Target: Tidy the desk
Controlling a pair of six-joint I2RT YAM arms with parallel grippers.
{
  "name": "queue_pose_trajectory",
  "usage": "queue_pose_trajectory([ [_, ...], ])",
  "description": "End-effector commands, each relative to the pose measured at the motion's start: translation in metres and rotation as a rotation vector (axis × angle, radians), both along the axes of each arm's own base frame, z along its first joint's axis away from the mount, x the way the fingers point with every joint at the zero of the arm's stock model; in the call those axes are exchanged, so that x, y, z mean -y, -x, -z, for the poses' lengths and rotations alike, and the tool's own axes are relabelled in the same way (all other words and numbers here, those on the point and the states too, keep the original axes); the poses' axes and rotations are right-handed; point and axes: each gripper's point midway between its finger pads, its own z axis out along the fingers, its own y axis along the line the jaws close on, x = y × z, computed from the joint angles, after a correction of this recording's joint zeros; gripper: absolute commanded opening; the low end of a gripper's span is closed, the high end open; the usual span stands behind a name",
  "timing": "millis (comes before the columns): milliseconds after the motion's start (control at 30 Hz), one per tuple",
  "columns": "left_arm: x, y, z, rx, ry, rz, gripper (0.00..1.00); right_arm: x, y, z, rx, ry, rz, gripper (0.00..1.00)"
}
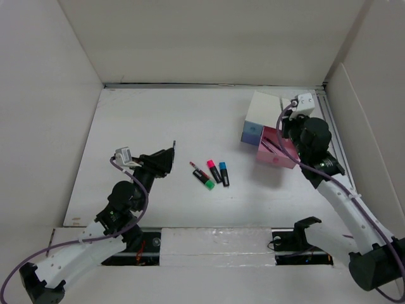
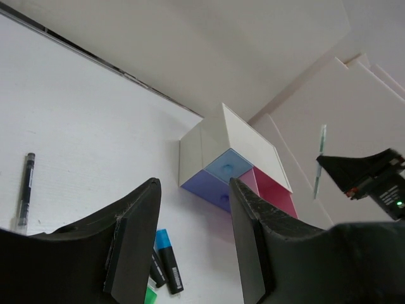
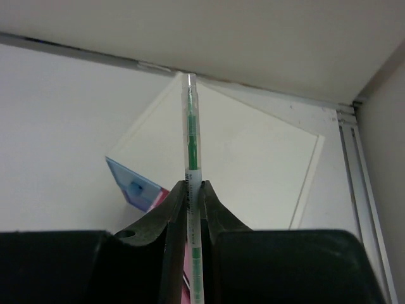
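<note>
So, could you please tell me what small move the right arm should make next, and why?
Probably lower the right gripper a little toward the pink drawer, then let go. It is shut on a green pen, and in the top view it seems to hang over that drawer, which stands pulled out of the box, so a short descent should place the pen inside.

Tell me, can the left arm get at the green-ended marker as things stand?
Probably yes: the left gripper is open and empty, and the green-ended marker lies close by on the desk, nothing between them.
</note>
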Motion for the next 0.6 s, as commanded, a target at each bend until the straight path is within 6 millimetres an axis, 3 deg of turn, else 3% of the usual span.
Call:
queue_pose_trajectory([
  [0, 0.004, 0.001, -0.01, 0.041, 0.015, 0.025, 0.43, 0.018, -0.003, 0.029, -0.017, -0.037, 0.081, 0.07],
  [100, 0.006, 0.002, -0.008, 0.042, 0.013, 0.036, 0.43, 0.024, -0.01, 0.043, -0.003, -0.048, 0.087, 0.07],
  [133, 0.007, 0.002, -0.009, 0.043, 0.012, 0.037, 0.43, 0.021, -0.012, 0.039, 0.024, -0.053, 0.074, 0.07],
  [267, 0.008, 0.003, -0.011, 0.05, 0.009, 0.048, 0.44, 0.022, -0.02, 0.064, -0.007, -0.028, 0.078, 0.06],
  [467, 0.008, 0.004, -0.013, 0.053, 0.012, 0.052, 0.44, 0.025, -0.011, 0.083, -0.027, -0.011, 0.075, 0.08],
  [567, 0.008, 0.004, -0.013, 0.054, 0.012, 0.054, 0.44, 0.018, -0.004, 0.088, -0.062, -0.012, 0.031, 0.15],
])
